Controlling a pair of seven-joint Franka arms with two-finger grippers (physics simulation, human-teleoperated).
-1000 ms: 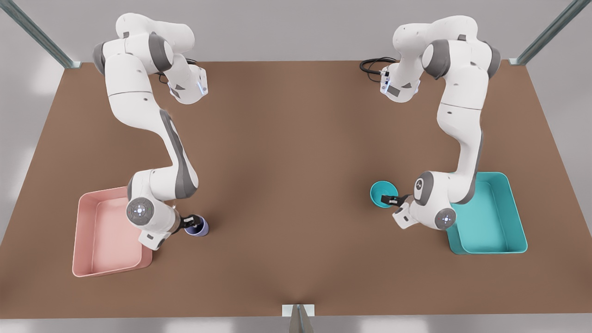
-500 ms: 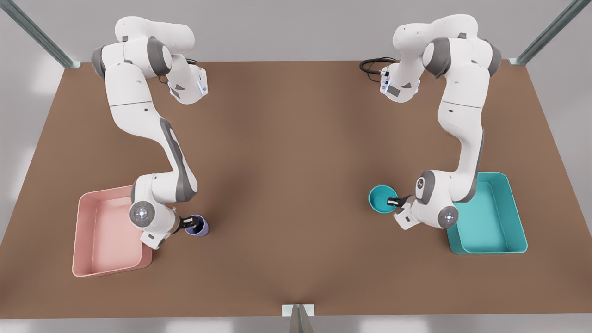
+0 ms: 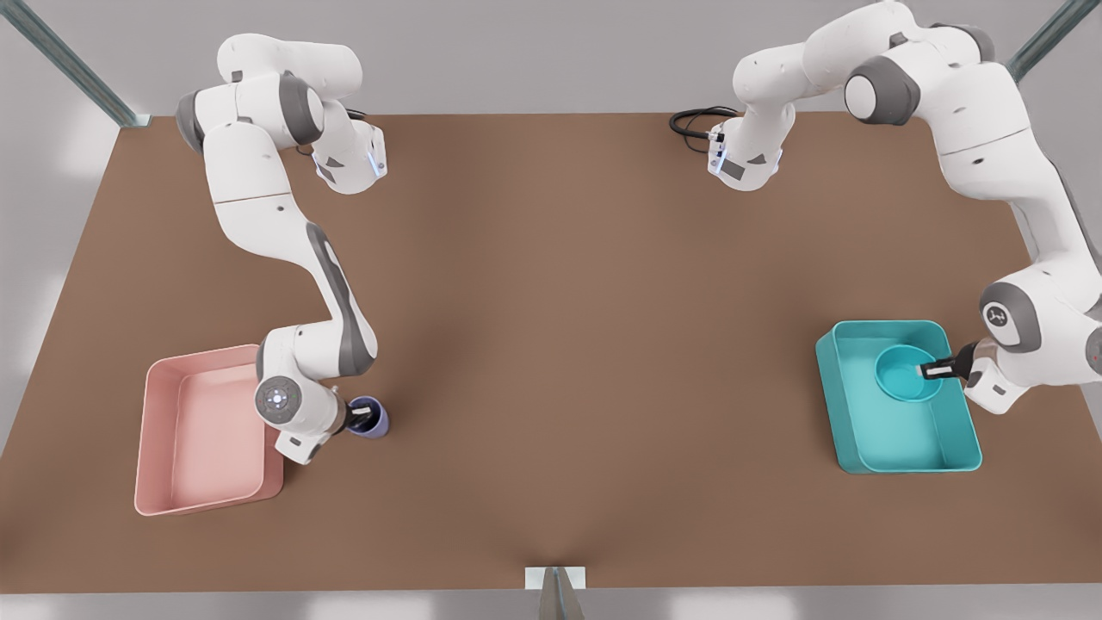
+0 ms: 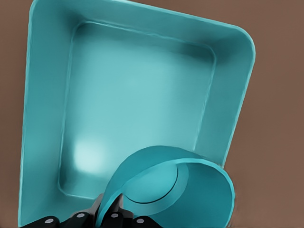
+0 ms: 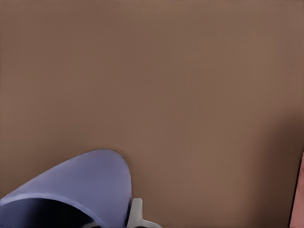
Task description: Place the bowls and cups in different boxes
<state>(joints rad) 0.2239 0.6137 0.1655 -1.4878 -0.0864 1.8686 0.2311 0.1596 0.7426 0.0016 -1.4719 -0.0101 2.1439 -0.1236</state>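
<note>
The teal bowl [image 3: 904,373] hangs over the far half of the teal box [image 3: 861,439], pinched at its rim by my left gripper [image 3: 937,370], which is shut on it. In the left wrist view the bowl [image 4: 190,190] tilts above the box's floor [image 4: 137,104], the fingers [image 4: 111,216] clamping its edge. At the front view's left, my right gripper [image 3: 360,419] is open around the rim of the lavender cup [image 3: 375,423], which stands on the table beside the pink box [image 3: 164,430]. The cup [image 5: 80,180] shows close up in the right wrist view with a fingertip [image 5: 136,213] against its wall.
The brown table [image 3: 551,344] stretches wide between the two boxes. A black cable [image 3: 693,120] coils at the far edge near one arm's base. A metal post [image 3: 555,594] stands at the front edge's middle.
My left arm has swung toward the front view's right, carrying the teal bowl from the table to above the teal box. My right gripper has closed in on the cup, which has stayed put.
</note>
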